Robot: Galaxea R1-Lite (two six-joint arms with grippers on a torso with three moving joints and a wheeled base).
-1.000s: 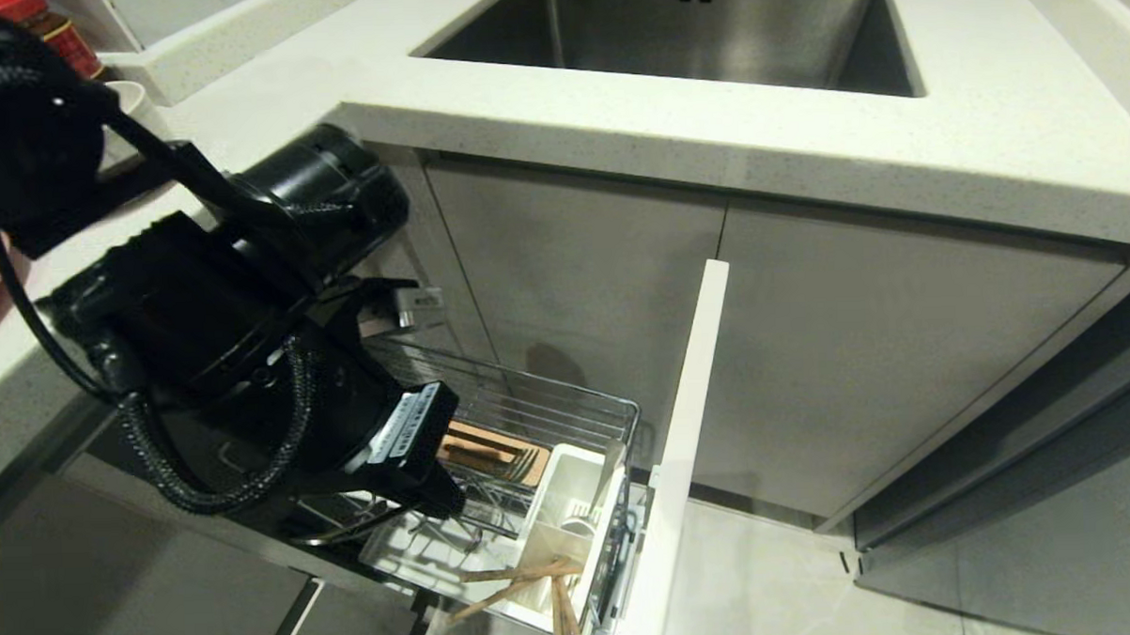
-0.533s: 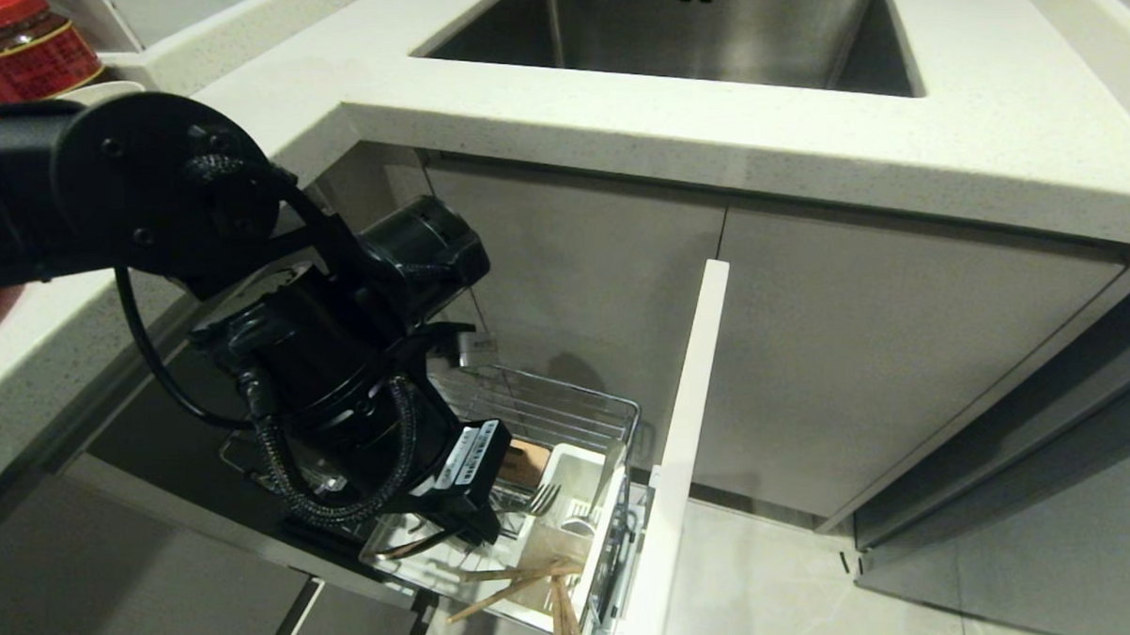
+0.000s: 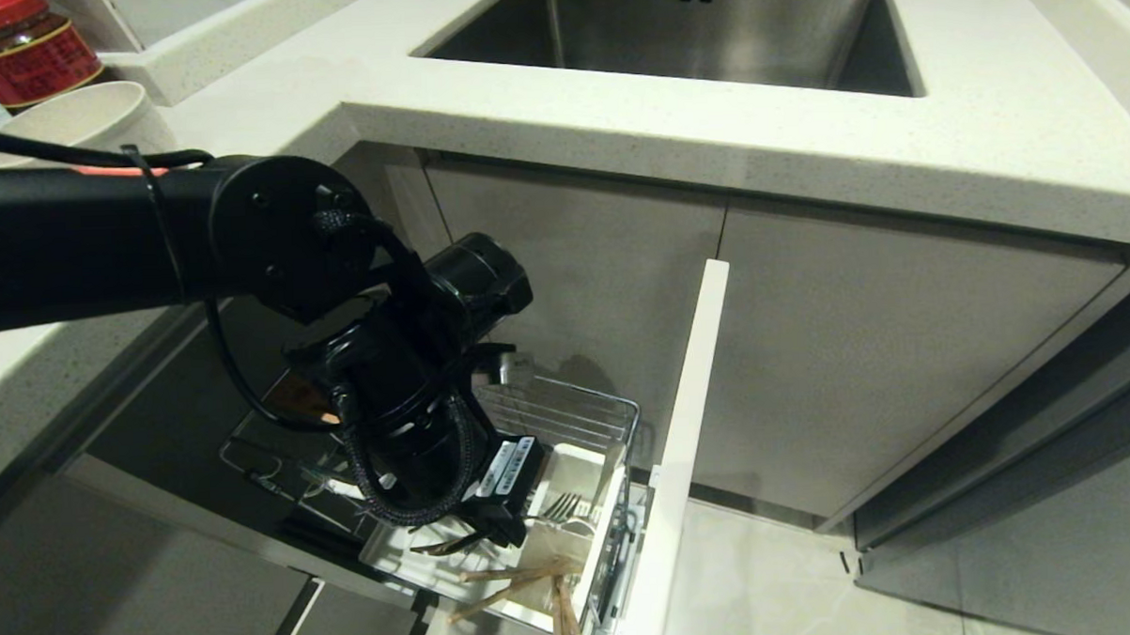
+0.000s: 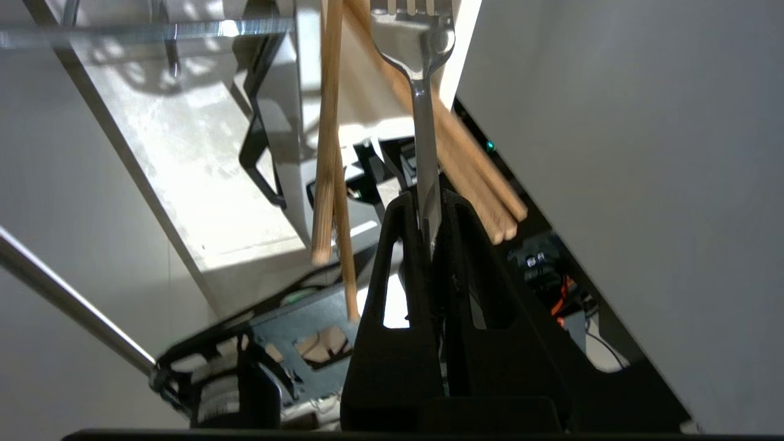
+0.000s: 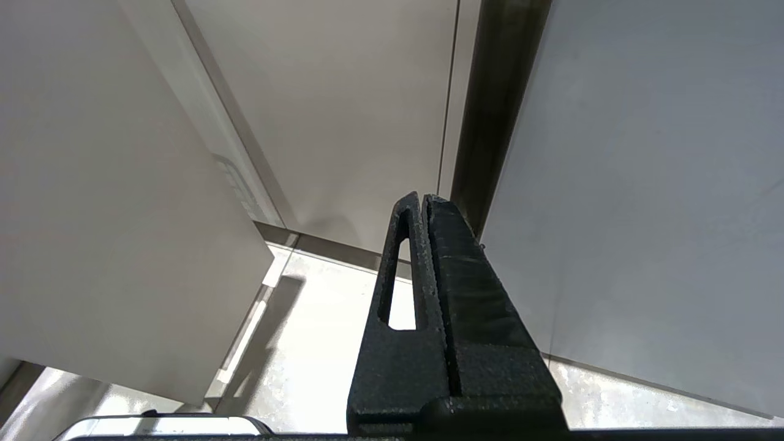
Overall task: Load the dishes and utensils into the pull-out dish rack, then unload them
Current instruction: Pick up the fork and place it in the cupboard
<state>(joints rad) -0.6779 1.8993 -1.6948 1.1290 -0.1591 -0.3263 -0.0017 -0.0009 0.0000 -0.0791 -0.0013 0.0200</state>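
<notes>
Left wrist view, left gripper [image 4: 429, 202] jaws clenched on fork [image 4: 422, 122] handle, tines at white holder [image 3: 586, 523] beside chopsticks [image 4: 327, 141], rack [image 3: 568, 416] pulled out, right gripper [image 5: 424, 202] parked, jaws closed empty.

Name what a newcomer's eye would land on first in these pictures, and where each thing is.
The black left gripper reaches down over the pulled-out dish rack, shut on a silver fork. Just beyond it, wooden chopsticks stick out of the white utensil holder. Above, a steel sink is set into the pale counter.
</notes>
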